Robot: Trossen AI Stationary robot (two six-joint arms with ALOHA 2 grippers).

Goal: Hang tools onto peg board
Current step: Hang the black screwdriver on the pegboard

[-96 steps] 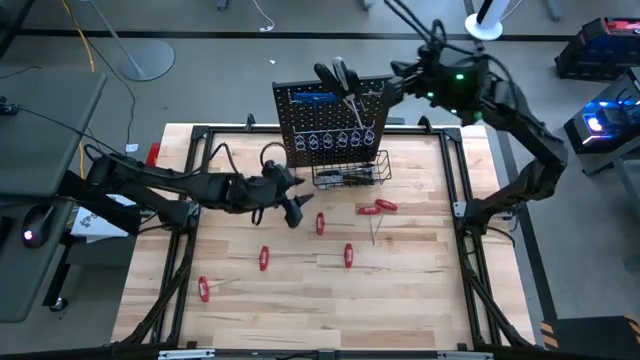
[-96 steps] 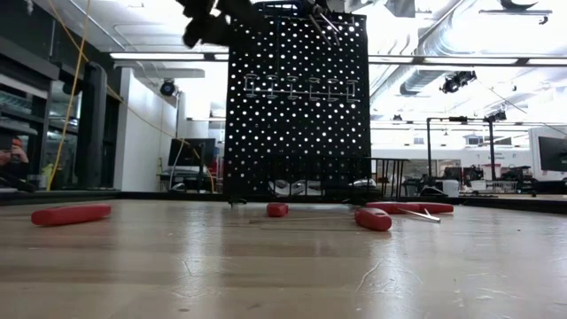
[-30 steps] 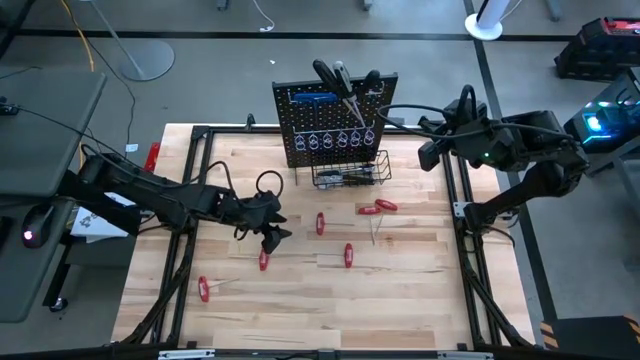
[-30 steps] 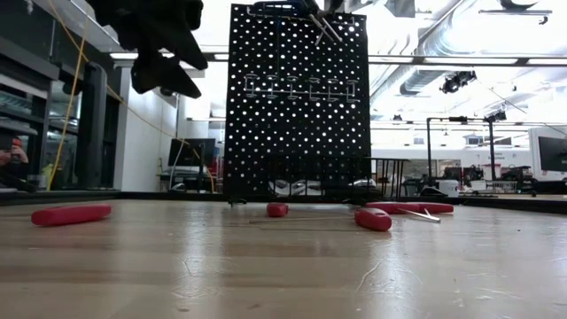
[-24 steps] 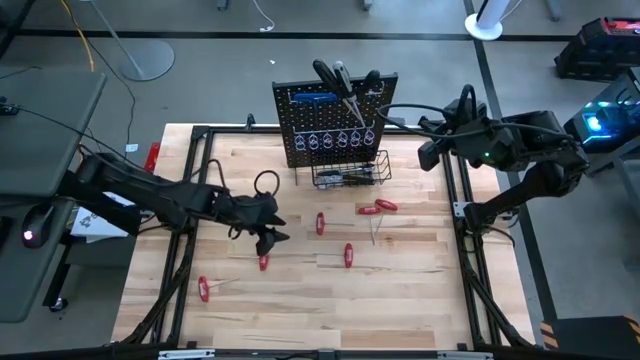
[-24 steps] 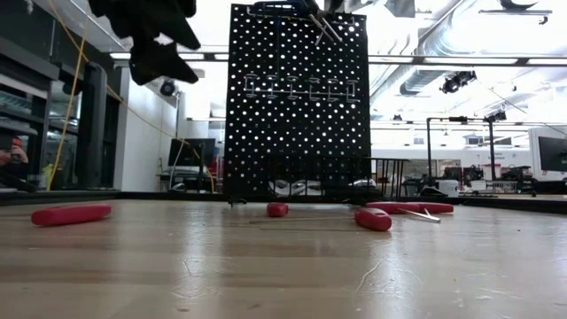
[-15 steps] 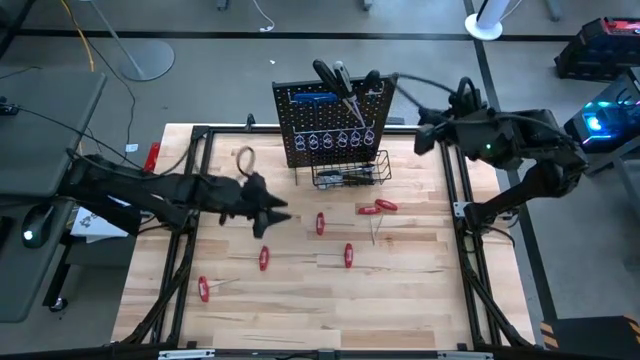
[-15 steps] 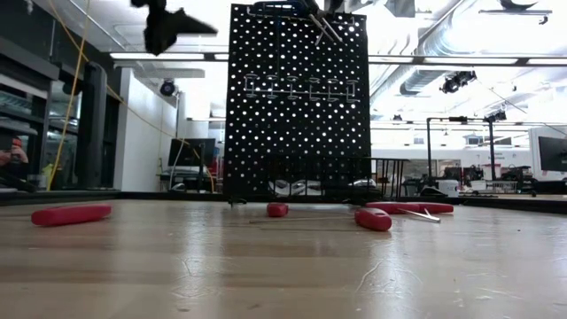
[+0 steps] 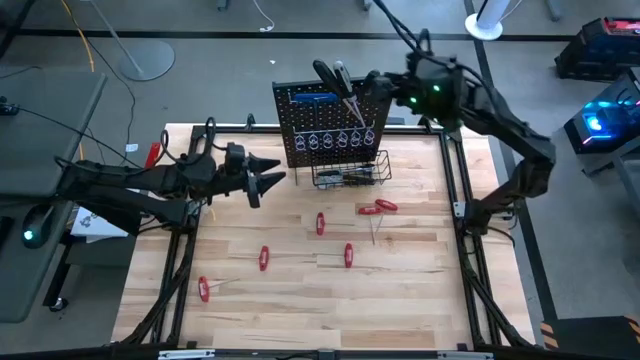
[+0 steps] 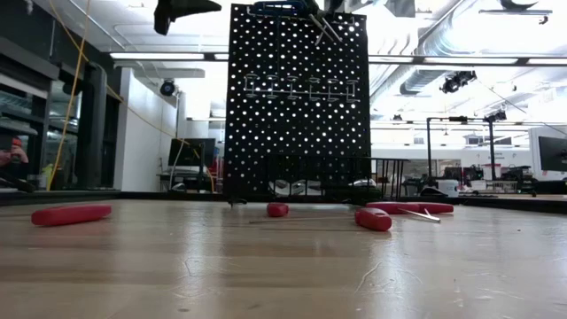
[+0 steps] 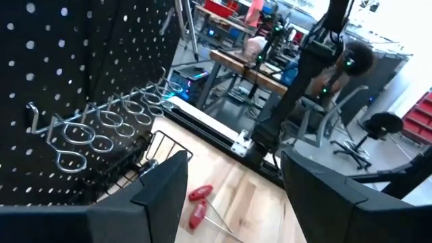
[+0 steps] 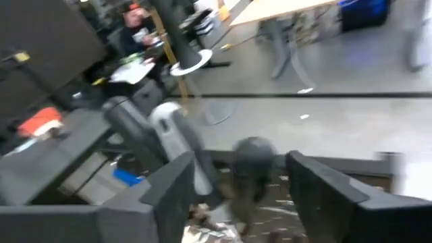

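tools: we see six red ones (image 9: 264,259) loose on the table, lower centre | left gripper (image 9: 268,180): lifted off them, spread, empty, now left of the board | right gripper (image 12: 233,192): swung back to the board (image 9: 335,125) top, just spread; we judge a tool is hung.

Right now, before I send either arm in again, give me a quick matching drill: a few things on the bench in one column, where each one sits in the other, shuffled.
Things:
1. blue T-handle key
2. wire basket
3. left claw
4. red-handled pair

Places:
A. lying on the table right of centre
B. hanging near the top of the peg board
C. above the table, left of the peg board
D. fixed at the foot of the peg board

Pairs: 1-B, 2-D, 3-C, 4-A
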